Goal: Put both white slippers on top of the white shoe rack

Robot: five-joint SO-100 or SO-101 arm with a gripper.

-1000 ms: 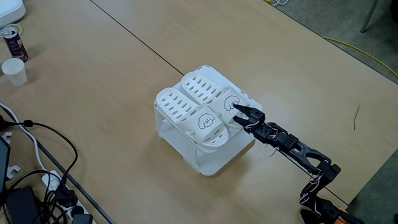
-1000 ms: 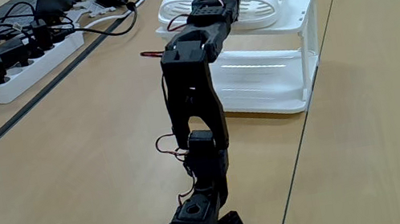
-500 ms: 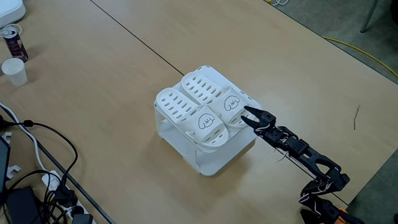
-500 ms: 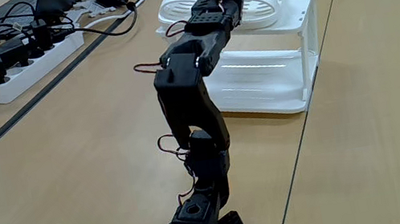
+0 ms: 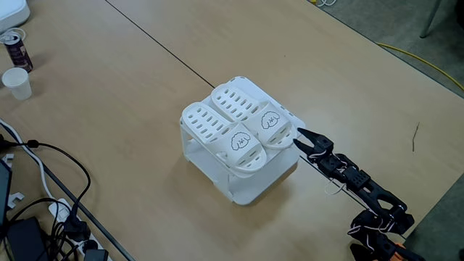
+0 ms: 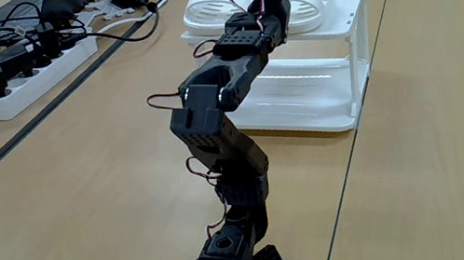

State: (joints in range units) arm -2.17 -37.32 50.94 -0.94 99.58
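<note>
Both fixed views show white slippers [image 5: 233, 125] atop the shoe rack [image 6: 351, 39]; one shows the pincer [image 5: 299, 134] empty, slightly parted.

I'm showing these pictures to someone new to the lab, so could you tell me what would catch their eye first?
Most striking are the two white slippers, lying side by side on top of the white shoe rack in the middle of the pale table, each with a small drawn cartoon face. Next comes the black arm, its gripper just off the rack's right edge in a fixed view. A tangle of cables fills that view's lower left corner.

No legible text or labels.
</note>
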